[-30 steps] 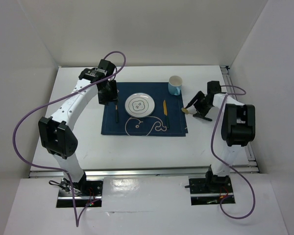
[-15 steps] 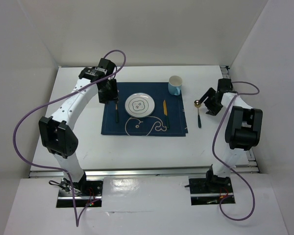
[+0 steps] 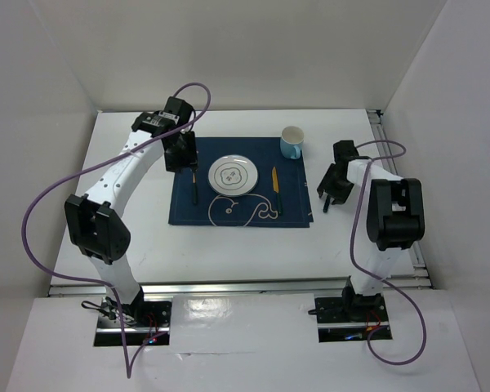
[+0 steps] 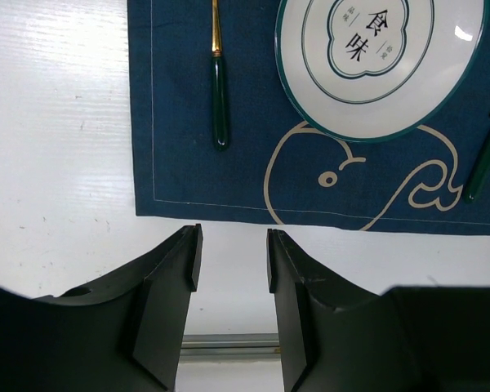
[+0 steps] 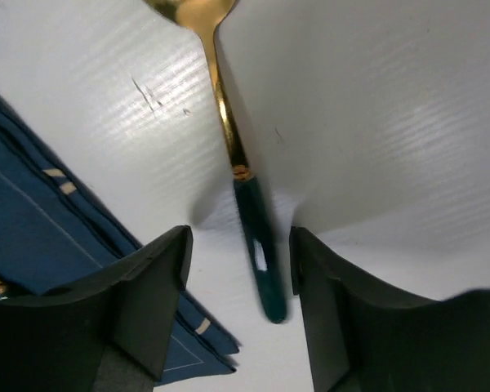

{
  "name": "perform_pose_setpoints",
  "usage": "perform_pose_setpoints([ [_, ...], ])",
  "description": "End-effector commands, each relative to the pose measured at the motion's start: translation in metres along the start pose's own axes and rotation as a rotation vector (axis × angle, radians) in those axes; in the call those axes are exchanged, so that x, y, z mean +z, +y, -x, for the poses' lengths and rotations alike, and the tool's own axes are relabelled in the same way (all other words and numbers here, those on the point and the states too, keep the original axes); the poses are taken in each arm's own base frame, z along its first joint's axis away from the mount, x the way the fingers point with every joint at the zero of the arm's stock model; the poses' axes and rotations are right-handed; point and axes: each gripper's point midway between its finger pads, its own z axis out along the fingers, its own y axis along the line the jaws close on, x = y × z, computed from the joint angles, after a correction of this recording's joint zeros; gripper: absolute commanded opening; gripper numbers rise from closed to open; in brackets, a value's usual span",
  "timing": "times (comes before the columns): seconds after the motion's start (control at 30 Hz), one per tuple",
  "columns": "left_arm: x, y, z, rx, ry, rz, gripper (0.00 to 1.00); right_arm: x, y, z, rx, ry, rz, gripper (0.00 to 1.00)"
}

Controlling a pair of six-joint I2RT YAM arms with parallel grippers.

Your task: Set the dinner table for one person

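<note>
On the white dinner table [image 3: 139, 237] lies a navy placemat [image 3: 229, 214] with a white plate [image 3: 233, 174], a green-handled utensil [image 3: 194, 189] to its left and a gold-bladed one [image 3: 276, 189] to its right. A light blue cup [image 3: 291, 141] stands on the mat's far right corner. A gold spoon with a green handle [image 5: 257, 253] lies on the bare table just right of the mat. My right gripper [image 5: 241, 241] is open, its jaws on either side of the handle. My left gripper [image 4: 233, 257] is open and empty, hovering at the mat's far left [image 3: 180, 159].
A metal rail [image 3: 229, 286] runs along the table's front edge and another rail [image 3: 380, 122] along the right side. White walls close in the back and both sides. The mat's corner [image 5: 33, 245] lies close to the left of the spoon.
The spoon went from the right gripper onto the table right of the mat. The right gripper drew away to the right, then came back over the spoon. The left arm has not moved.
</note>
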Motion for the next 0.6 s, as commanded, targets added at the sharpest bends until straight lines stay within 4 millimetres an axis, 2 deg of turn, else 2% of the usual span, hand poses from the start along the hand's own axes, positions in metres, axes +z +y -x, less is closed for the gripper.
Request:
perform_pose_setpoints([
  [0.0,-0.007,-0.002,0.001,0.024,-0.016,-0.009,0.54,0.001,-0.025,-0.004,0.005,-0.012,-0.161,0.56],
  [0.03,-0.01,-0.002,0.002,0.023,-0.024,-0.013,0.54,0.001,-0.025,-0.004,0.005,-0.012,-0.161,0.51],
  [0.07,-0.01,-0.002,0.002,0.023,-0.024,-0.013,0.54,-0.001,-0.025,-0.002,0.007,-0.02,-0.156,0.38],
  [0.1,-0.008,-0.001,-0.001,0.024,-0.016,-0.009,0.54,0.0,-0.024,-0.007,-0.003,-0.011,-0.158,0.3],
  [0.2,-0.008,-0.001,-0.001,0.024,-0.015,-0.009,0.54,-0.015,-0.017,0.001,-0.005,-0.058,-0.134,0.11],
  [0.23,-0.012,-0.001,0.0,0.023,-0.024,-0.013,0.54,-0.019,-0.017,0.002,-0.005,-0.061,-0.132,0.0],
  [0.37,-0.012,-0.001,0.0,0.023,-0.024,-0.013,0.54,-0.046,0.001,0.005,-0.087,-0.11,-0.063,0.0],
  [0.4,-0.012,-0.001,0.0,0.023,-0.024,-0.013,0.54,-0.059,0.021,0.002,-0.126,-0.126,0.013,0.0],
  [0.47,-0.011,0.0,0.003,0.022,-0.036,-0.009,0.54,-0.071,0.048,-0.005,-0.203,-0.139,0.11,0.0],
  [0.5,-0.011,0.0,0.003,0.022,-0.036,-0.009,0.54,-0.074,0.067,-0.022,-0.249,-0.104,0.169,0.0],
  [0.57,-0.011,0.0,0.003,0.022,-0.036,-0.009,0.54,-0.083,0.088,-0.033,-0.289,-0.087,0.236,0.0],
])
